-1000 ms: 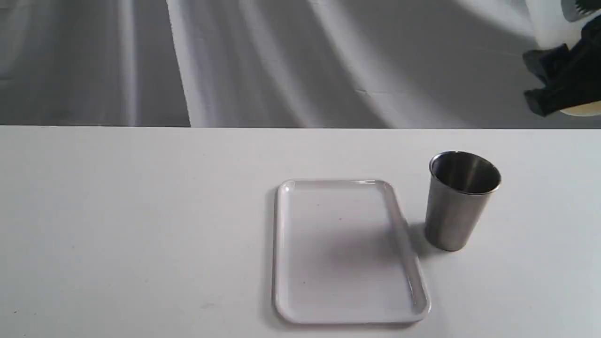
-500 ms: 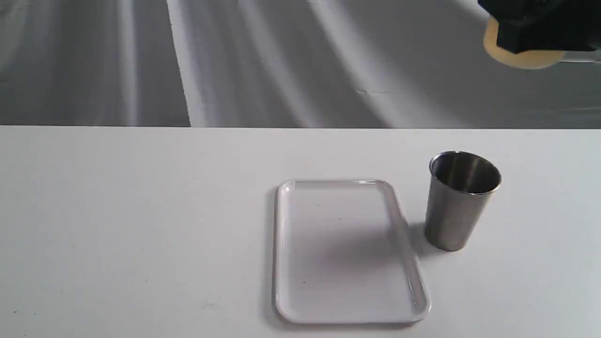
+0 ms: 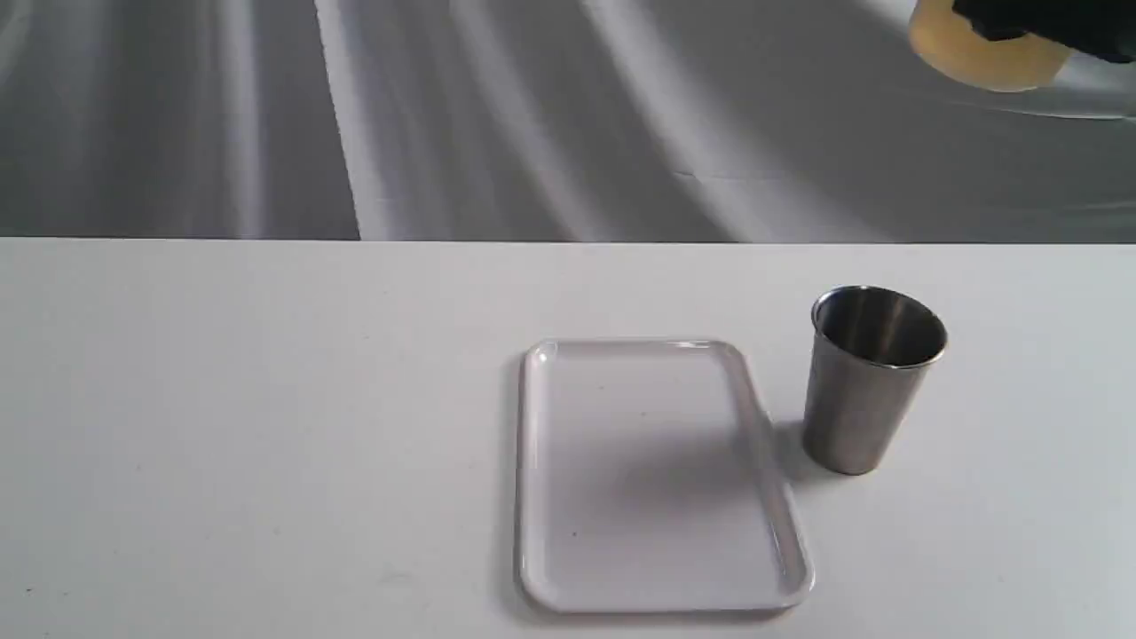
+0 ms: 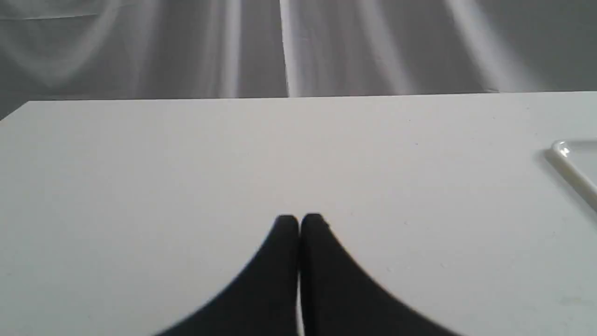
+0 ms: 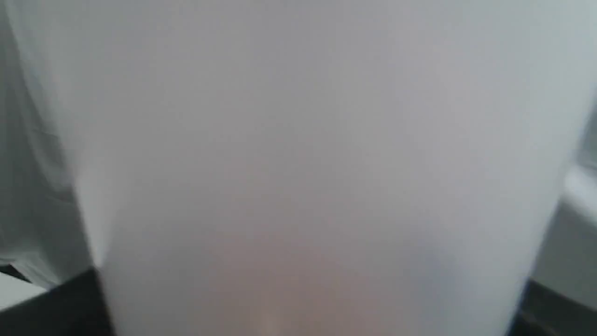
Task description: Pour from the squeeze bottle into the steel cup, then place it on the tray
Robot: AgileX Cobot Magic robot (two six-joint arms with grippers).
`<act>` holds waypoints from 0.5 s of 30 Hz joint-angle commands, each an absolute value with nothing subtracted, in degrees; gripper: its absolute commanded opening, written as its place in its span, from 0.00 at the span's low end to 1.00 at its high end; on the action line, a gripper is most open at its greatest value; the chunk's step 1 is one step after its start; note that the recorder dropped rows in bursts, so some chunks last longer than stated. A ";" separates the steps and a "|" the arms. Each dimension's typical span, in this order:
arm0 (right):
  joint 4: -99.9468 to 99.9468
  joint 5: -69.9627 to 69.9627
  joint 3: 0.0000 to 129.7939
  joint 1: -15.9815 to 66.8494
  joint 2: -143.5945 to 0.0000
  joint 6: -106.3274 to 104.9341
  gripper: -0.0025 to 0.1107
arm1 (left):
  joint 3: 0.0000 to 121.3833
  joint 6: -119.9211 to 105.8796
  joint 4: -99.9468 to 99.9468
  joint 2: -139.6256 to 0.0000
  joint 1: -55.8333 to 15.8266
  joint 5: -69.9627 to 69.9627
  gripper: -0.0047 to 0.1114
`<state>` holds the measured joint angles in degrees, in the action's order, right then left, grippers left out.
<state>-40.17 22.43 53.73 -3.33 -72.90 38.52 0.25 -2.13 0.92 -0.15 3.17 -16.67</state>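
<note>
while right end effector (image 5: pixel 298 303) pinches squeeze bottle (image 5: pixel 298 140) of amber liquid (image 3: pixel 981 58), left end effector (image 4: pixel 299 221) closed, steel cup (image 3: pixel 874 382) beside tray (image 3: pixel 639 343)

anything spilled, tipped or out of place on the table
Nothing stands out. The steel cup stands upright on the table beside the tray, not touching it. The tray lies flat and bare, with no liquid visible on it or the table. The squeeze bottle is held up high, only its amber-tinted bottom in view.

White table (image 3: pixel 266 426) before a draped grey cloth backdrop (image 3: pixel 532 115)
</note>
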 commanded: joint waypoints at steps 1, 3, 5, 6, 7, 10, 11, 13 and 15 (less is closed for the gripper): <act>-34.14 24.36 53.81 -1.61 -72.25 38.65 0.02 | 0.00 -1.86 0.96 0.00 2.71 -16.14 0.04; -30.72 24.36 53.81 -0.03 -72.25 39.56 0.02 | 0.00 -1.86 0.96 0.00 2.71 -16.14 0.04; -28.89 24.36 53.81 1.27 -72.25 39.56 0.02 | 0.00 -1.86 0.96 0.00 2.71 -16.14 0.04; -28.89 24.36 53.81 1.88 -72.25 39.56 0.02 | 0.00 -1.86 0.96 0.00 2.71 -16.14 0.04; -28.89 24.62 53.81 2.34 -72.25 39.44 0.02 | 0.00 -1.86 0.96 0.00 2.71 -16.14 0.04; -29.25 24.64 53.81 3.93 -72.40 39.42 0.02 | 0.00 -2.09 0.96 0.00 2.71 -16.14 0.04; -30.20 24.64 53.81 4.56 -72.61 39.42 0.02 | 0.00 -2.09 0.96 0.00 2.71 -16.14 0.04; -32.08 24.77 53.81 5.65 -73.57 38.91 0.02 | 0.00 -2.09 0.96 0.00 2.71 -16.14 0.04; -33.92 24.77 53.81 6.98 -75.15 38.91 0.02 | 0.00 -2.09 0.96 0.00 2.71 -16.14 0.04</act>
<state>-32.38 22.79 53.73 6.05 -74.37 39.31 0.25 -2.13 0.92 -0.15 3.17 -16.67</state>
